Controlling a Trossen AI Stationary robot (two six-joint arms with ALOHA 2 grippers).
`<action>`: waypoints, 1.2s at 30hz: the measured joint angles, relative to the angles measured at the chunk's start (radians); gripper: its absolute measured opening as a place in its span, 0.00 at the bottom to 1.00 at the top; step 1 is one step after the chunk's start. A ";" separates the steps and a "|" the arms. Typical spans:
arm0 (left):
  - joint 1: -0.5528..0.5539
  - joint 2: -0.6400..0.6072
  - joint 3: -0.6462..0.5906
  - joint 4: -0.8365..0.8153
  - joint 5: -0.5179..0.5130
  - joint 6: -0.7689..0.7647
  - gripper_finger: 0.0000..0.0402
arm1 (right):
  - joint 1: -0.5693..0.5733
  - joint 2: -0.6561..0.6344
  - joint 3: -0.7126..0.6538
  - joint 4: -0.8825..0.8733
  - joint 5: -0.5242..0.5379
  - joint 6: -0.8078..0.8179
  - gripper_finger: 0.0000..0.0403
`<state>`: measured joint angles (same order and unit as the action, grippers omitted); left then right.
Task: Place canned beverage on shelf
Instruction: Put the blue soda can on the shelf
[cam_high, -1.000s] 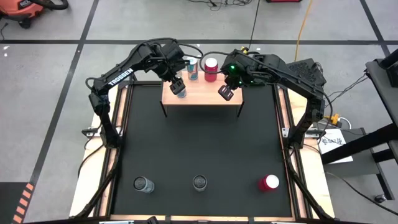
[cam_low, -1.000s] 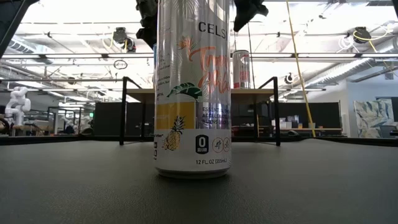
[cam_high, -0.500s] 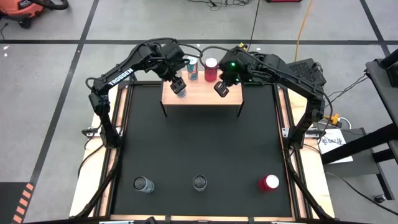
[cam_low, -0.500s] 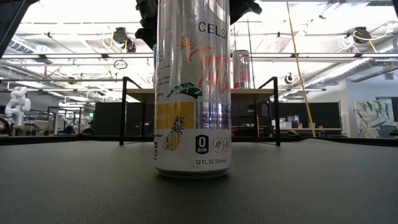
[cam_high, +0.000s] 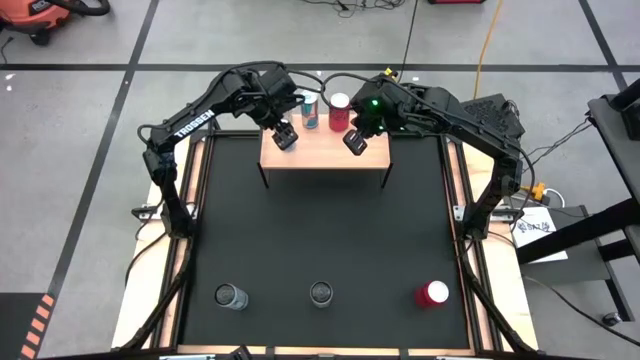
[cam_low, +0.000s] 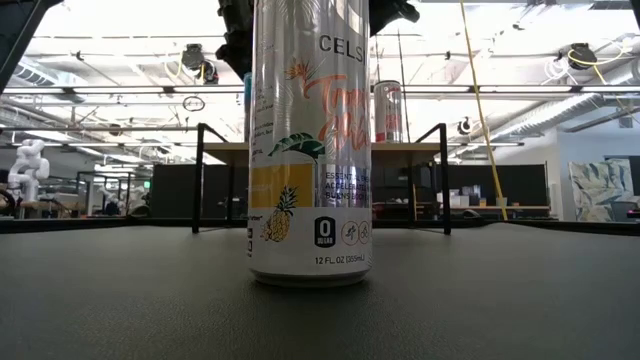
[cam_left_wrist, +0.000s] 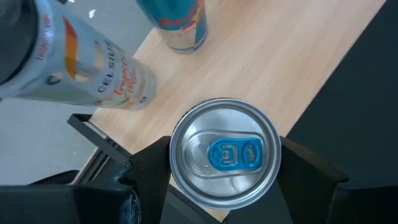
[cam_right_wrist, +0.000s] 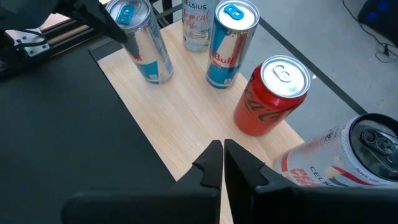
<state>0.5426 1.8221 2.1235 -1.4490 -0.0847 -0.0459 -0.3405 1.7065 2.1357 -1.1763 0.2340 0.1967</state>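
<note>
The shelf (cam_high: 330, 160), a light-wood board on black legs, stands at the mat's far edge. On it stand a white Celsius can (cam_right_wrist: 196, 25), a blue Red Bull can (cam_right_wrist: 227, 46), a red cola can (cam_right_wrist: 270, 96) and a white-and-red can (cam_right_wrist: 339, 158). My left gripper (cam_high: 285, 137) is shut on a silver can with a blue tab (cam_left_wrist: 225, 160) over the shelf's left part. My right gripper (cam_high: 354, 142) hovers shut above the shelf's right part, touching nothing. My left gripper pinches the silver can's upper wall, just under the rim (cam_left_wrist: 175, 163), between its two fingers (cam_left_wrist: 146, 171), one on each side. The fingers slant down from above. The can stays nearly upright with its base (cam_right_wrist: 154, 78) at the board; I cannot tell whether it rests there.
Three more cans stand along the black mat's near edge: a silver one (cam_high: 231, 296), a Celsius can (cam_high: 321, 292) that fills the low view (cam_low: 309, 150), and a red one (cam_high: 432, 294). The mat between them and the shelf is bare.
My right gripper, still shut, has tipped upward a little and drawn slightly toward the shelf's far side. My left gripper keeps its hold on the silver can and has shifted it slightly toward the shelf's far side.
</note>
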 joint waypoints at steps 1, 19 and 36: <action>0.000 0.000 0.000 0.000 0.007 0.000 0.63 | 0.000 0.000 0.000 0.000 0.000 0.000 0.00; 0.002 -0.002 0.000 -0.004 0.094 0.000 0.63 | 0.000 0.000 0.000 -0.001 0.000 0.000 0.00; 0.014 -0.003 0.000 0.001 0.098 -0.001 0.71 | 0.000 0.000 0.000 -0.001 0.000 0.000 0.00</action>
<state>0.5564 1.8194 2.1235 -1.4479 0.0132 -0.0467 -0.3405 1.7065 2.1353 -1.1770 0.2340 0.1967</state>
